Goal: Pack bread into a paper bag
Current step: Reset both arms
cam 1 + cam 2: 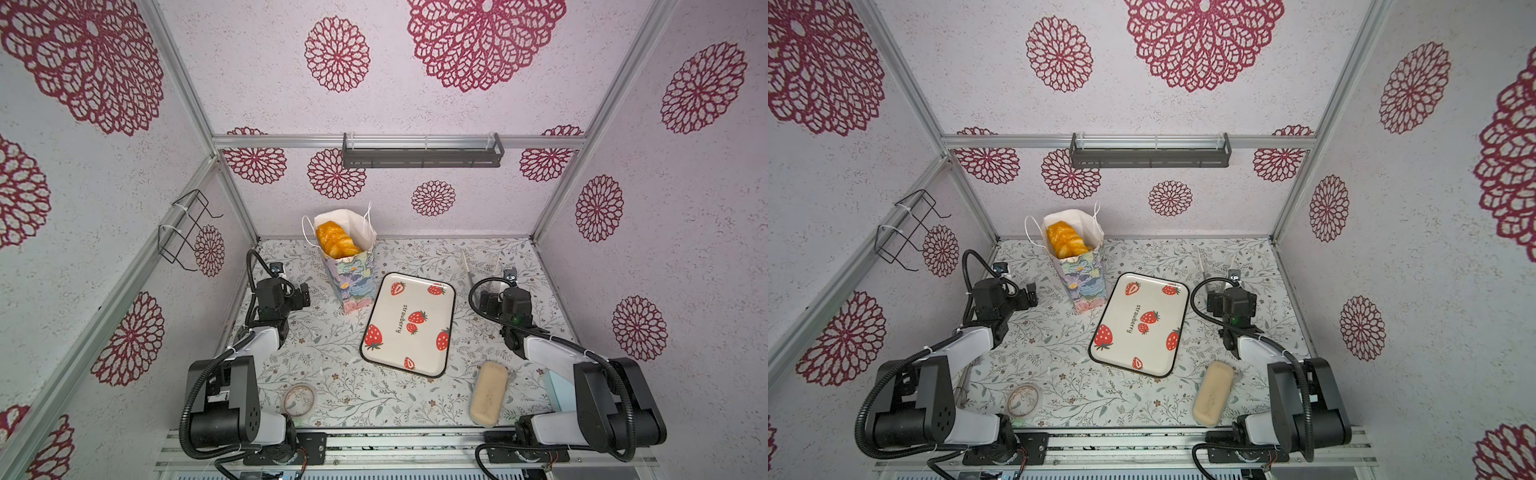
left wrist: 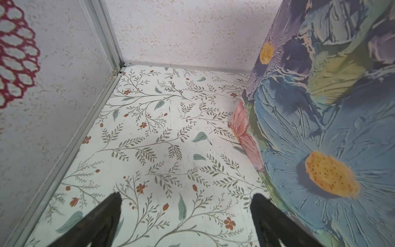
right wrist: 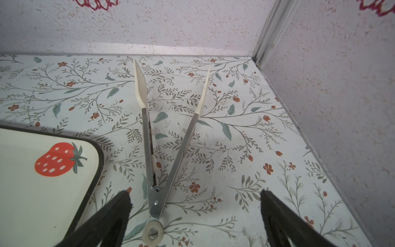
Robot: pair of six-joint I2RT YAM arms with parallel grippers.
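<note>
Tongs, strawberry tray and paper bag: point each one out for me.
tongs (image 3: pixel 156 197), right wrist view, on the metal hinge.
strawberry tray (image 1: pixel 419 347), in a top view, on bare cream surface.
paper bag (image 1: pixel 351 282), in a top view, on the flowered outer wall.

Bright, even, diffuse light; soft faint shadows; wide-angle bending at edges; close foreground blurred in wrist views.

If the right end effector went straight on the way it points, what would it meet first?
The right end effector would probably meet the tongs, lying on the table just ahead; depth is unclear.
</note>
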